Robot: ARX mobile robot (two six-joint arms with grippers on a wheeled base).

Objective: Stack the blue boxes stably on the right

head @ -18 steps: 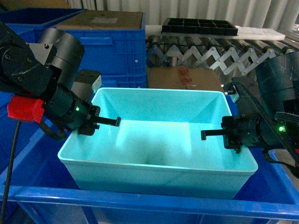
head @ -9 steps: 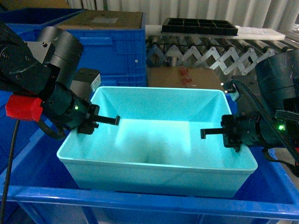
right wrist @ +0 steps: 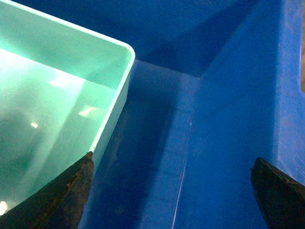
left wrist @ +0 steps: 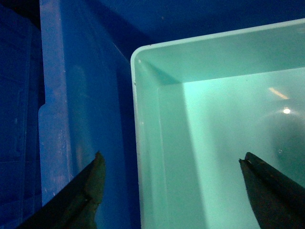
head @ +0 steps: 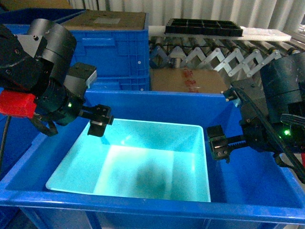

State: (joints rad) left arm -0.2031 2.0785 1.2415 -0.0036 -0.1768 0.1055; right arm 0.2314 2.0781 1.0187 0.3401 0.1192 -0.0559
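The pale blue tub point(head: 138, 167) sits down inside the big dark blue tub point(head: 248, 191). On my left, the left gripper point(head: 98, 125) hangs open over its left rim. On my right, the right gripper point(head: 218, 147) hangs open beside its right rim, holding nothing.

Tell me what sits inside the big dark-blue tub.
The pale turquoise tub rests inside the dark-blue tub, looking empty. Bare blue floor shows to its right; whatever lies beneath it is hidden.

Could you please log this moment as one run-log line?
turquoise tub: sits inside dark-blue tub | left gripper: open | right gripper: open
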